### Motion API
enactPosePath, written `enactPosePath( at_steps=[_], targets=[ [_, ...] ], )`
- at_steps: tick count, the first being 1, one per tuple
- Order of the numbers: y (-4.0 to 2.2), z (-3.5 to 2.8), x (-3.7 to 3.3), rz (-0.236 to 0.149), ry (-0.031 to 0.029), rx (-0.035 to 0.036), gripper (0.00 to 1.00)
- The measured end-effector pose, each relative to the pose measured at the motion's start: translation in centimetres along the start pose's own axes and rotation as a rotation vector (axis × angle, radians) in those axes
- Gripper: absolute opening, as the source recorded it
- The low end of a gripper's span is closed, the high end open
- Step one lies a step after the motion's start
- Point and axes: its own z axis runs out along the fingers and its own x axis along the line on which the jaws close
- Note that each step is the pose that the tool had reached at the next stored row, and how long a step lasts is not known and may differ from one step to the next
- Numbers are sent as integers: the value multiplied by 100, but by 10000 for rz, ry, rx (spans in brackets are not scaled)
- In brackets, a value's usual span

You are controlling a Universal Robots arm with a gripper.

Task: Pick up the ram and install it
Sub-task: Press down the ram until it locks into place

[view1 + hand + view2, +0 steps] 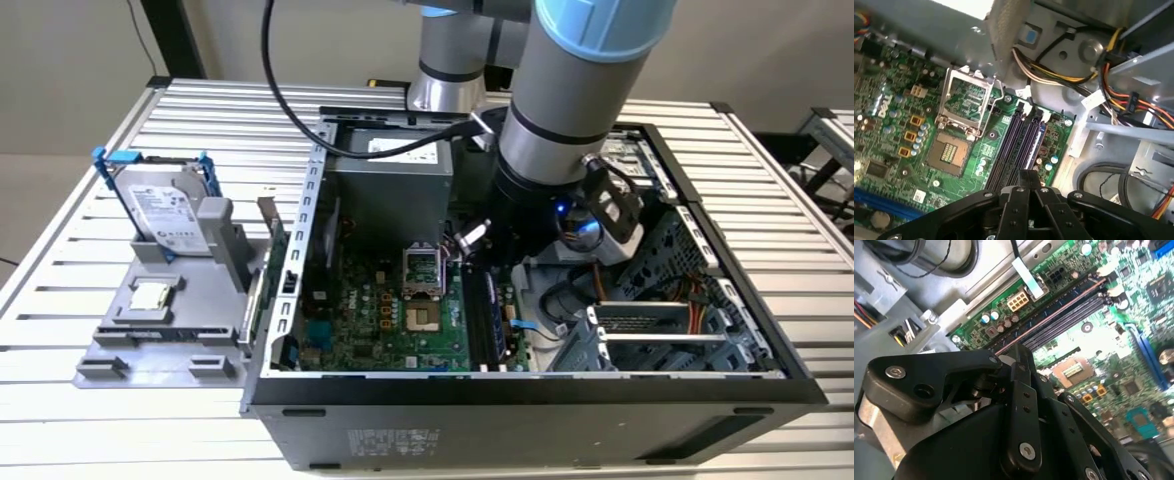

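Gripper [1029, 176] fingers pressed together, low over the black motherboard slots [1016, 145] — the ram [1054, 312] seated in one slot.

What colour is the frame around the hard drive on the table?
Blue, seen best in the exterior view: the hard drive frame.

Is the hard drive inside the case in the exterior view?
No, the hard drive stands in a grey holder on the table, outside the case on the exterior view's left.
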Motion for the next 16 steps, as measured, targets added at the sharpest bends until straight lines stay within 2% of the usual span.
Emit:
enactPosePath(
  at_steps=[3, 7, 16],
  targets=[
    [0, 0, 0, -542, 49, 59, 0],
    [0, -1, 0, -1267, 79, 81, 0],
    [0, 0, -1, -2903, 14, 109, 0]
  ],
)
